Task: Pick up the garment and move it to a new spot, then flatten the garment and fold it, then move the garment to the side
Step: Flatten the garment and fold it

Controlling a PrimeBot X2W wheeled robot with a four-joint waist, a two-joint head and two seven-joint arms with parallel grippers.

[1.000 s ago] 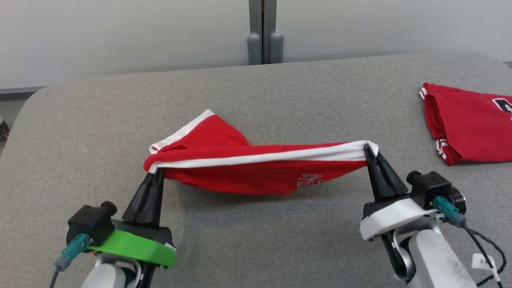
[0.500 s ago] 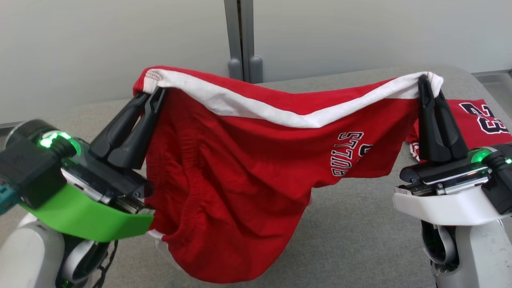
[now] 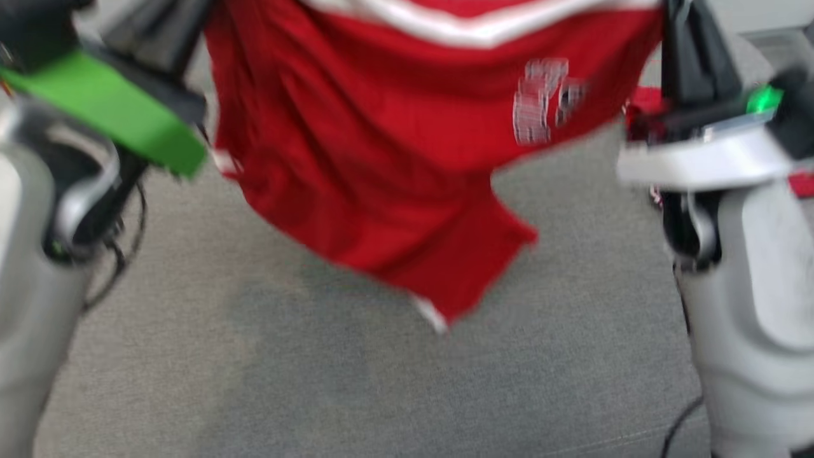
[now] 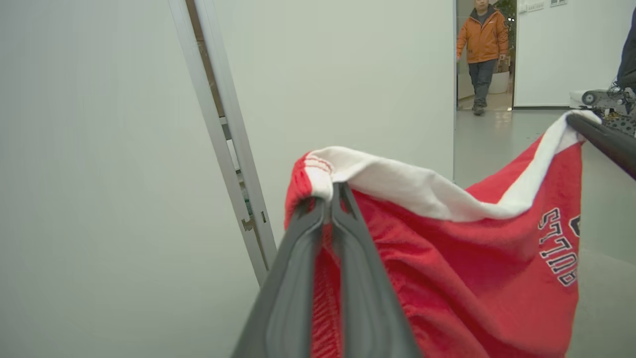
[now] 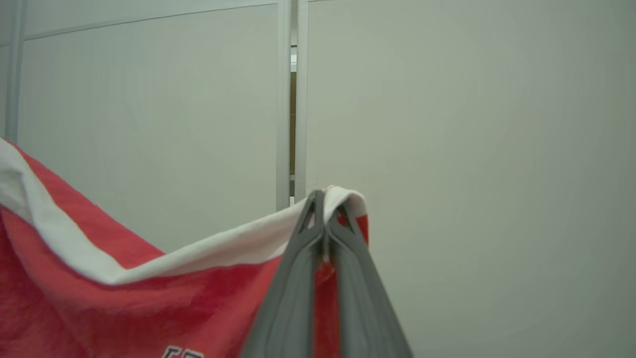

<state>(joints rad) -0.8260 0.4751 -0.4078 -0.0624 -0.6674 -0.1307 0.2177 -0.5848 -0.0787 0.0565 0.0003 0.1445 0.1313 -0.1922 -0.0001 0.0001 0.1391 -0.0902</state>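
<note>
The red garment (image 3: 394, 159), shorts with a white band and white lettering, hangs in the air above the grey table, stretched between both arms. My left gripper (image 4: 332, 191) is shut on one end of the white band (image 4: 397, 184). At the other end my right gripper (image 5: 322, 196) is shut on the band too. In the blurred head view the left fingers (image 3: 156, 32) and right fingers (image 3: 693, 51) reach up to the top edge, and the garment's lowest corner (image 3: 439, 318) dangles free of the table.
The grey padded table (image 3: 318, 381) spreads below the cloth. A second red garment (image 3: 645, 102) peeks out behind my right arm. White wall panels stand behind the table. A person in an orange jacket (image 4: 482, 40) walks in a far doorway.
Both arms have lifted the garment off the table, high into the air, so it unfurled and hangs. The head view has also shifted and is blurred.
</note>
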